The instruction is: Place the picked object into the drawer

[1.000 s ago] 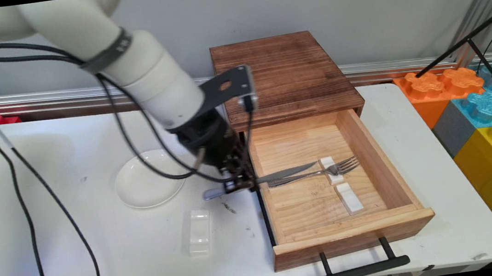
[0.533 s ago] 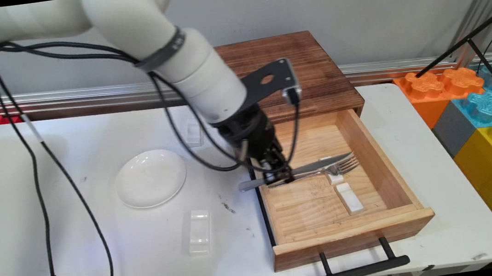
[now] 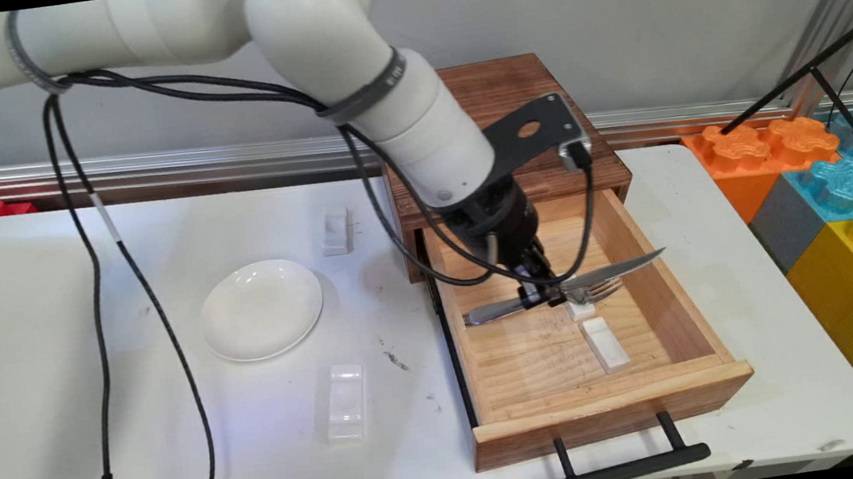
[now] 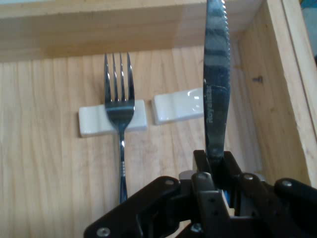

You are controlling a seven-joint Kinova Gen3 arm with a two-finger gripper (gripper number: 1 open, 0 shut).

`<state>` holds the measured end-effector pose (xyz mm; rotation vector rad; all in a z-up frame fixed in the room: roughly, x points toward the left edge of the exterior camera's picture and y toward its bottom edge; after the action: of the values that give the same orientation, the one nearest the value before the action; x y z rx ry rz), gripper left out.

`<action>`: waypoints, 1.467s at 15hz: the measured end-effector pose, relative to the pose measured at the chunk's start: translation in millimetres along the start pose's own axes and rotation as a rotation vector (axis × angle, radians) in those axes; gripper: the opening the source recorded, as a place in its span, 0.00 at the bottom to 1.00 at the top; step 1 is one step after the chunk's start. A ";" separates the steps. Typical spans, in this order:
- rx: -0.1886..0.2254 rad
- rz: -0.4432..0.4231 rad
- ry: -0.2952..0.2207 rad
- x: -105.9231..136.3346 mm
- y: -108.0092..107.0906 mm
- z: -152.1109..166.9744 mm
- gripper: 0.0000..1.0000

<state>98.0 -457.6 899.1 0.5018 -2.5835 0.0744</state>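
Tabletop point(image 3: 56, 442), white, carries a dark-topped wooden cabinet point(image 3: 495, 103) at its far edge, right of the middle. The cabinet's pale wooden drawer point(image 3: 636, 248) is pulled out toward the near edge, and a black bar handle point(image 3: 628, 470) reaches past its front. Left of the drawer, about midway between the far and near edges, lies a round white plate point(image 3: 261, 309). One white cutlery rest point(image 3: 335, 230) sits beyond the plate toward the far edge, and a clear one point(image 3: 346, 401) sits nearer the near edge. The black gripper point(image 3: 553, 295) hangs over the drawer with its fingers point(image 4: 200, 166) clamped on a table knife point(image 3: 622, 268), held level above the drawer floor with its handle toward the drawer's left wall and its blade tip reaching toward the right wall. Below it a fork point(image 4: 119, 106) lies on the drawer floor, its neck propped on a white rest point(image 4: 138, 119). A second white rest point(image 4: 176, 106) lies just beside that one, with nothing on it.
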 end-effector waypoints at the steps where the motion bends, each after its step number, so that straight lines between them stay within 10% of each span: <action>1: 0.000 -0.008 0.004 3.5 -0.6 5.1 0.00; 22: -0.010 -0.131 0.005 -24.9 9.7 97.6 0.00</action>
<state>68.9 -454.4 802.2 0.6645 -2.5381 0.0171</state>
